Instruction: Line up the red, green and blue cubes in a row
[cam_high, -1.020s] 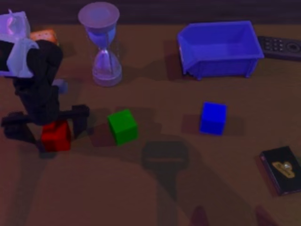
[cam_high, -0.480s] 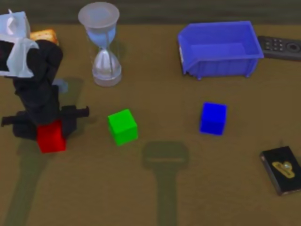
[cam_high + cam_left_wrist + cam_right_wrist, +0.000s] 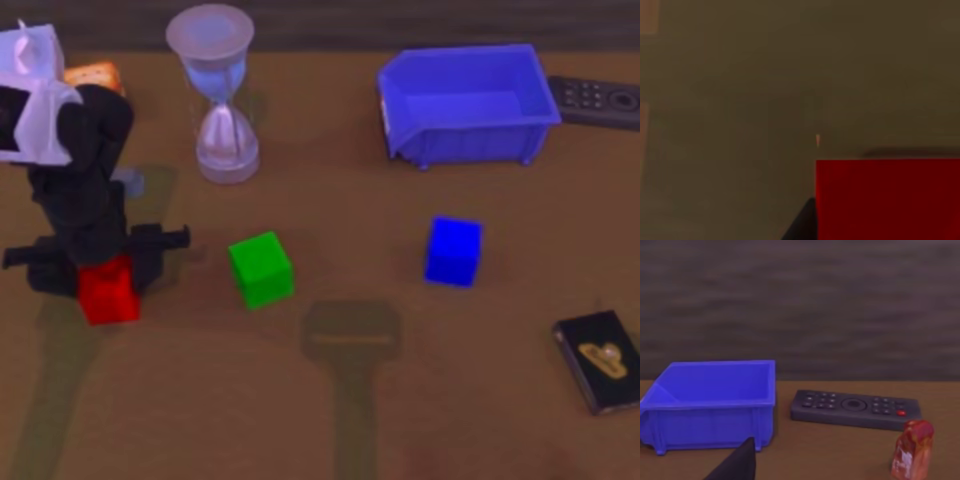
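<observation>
From where I stand, the left gripper (image 3: pixel 100 262) sits over the red cube (image 3: pixel 108 289), fingers pinching it at the surface's left side. The green cube (image 3: pixel 261 269) lies to its right, the blue cube (image 3: pixel 453 251) farther right.

- A matte brown tabletop (image 3: pixel 330 420) is seen across the whole top view, dimly lit.
- Along its far edge a dark band (image 3: pixel 400 22) is seen; in the right wrist view a dark grey, faintly streaked wall (image 3: pixel 800 305) is shown behind the tabletop.
- Long soft shadows are cast toward the near side, one broad T-shaped patch (image 3: pixel 352 345) lying near the middle.
</observation>
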Available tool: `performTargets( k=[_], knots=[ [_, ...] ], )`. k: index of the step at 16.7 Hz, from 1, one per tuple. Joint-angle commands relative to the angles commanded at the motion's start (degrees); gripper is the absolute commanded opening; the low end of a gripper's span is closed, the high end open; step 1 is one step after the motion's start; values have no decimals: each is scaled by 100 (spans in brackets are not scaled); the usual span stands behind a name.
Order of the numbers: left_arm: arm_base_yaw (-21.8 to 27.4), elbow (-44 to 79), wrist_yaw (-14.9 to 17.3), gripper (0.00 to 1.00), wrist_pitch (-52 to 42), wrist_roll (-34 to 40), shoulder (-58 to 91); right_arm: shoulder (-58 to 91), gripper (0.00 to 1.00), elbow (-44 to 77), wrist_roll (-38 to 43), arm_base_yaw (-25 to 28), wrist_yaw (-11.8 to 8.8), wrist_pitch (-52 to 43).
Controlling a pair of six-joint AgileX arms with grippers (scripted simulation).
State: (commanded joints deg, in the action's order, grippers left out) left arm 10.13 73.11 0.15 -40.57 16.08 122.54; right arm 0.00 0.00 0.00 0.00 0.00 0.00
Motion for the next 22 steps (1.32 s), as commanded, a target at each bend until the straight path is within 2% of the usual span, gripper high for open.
performTargets(
  k=[4,10,16,19,22],
  knots=[
    [-26,178,-39,0,-307,-20,-253,0,100,0,0,0,0,0],
    [-113,726,-43,0,-1411,-6,-785,0,100,0,0,0,0,0],
    [-72,758,-46,0,-1469,-5,-814,0,100,0,0,0,0,0],
    [331,763,-49,0,-1533,320,-849,0,100,0,0,0,0,0],
    [1172,709,-52,0,-1632,925,-970,0,100,0,0,0,0,0]
  ],
)
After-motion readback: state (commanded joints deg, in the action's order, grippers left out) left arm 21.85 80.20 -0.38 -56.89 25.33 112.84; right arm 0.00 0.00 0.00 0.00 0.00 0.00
